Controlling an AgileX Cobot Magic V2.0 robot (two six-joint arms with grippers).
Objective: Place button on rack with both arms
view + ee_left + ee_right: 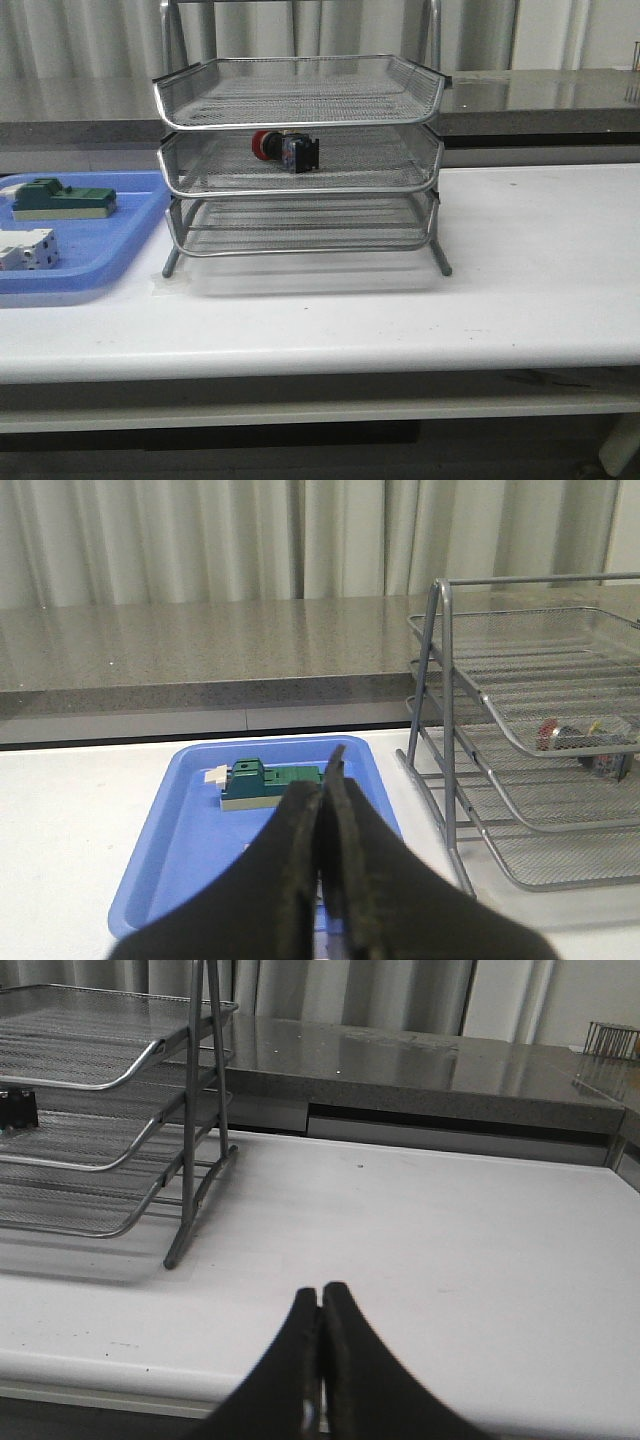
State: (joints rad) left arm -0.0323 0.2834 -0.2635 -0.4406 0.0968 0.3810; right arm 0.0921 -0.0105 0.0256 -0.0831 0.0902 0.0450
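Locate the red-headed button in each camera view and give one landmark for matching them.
Front view: button lies in the rack's middle tier, left of centre.
Left wrist view: in the middle tier at the right edge, seen through mesh.
Right wrist view: only a dark corner shows at the left edge.
Shared landmark: the rack's wire tiers.

The right gripper (pixel 321 1305) has its black fingers pressed together over the white table (pixel 450 1230). The rack (pixel 120 1110) stands well apart from it, a dark object barely visible on its middle tier
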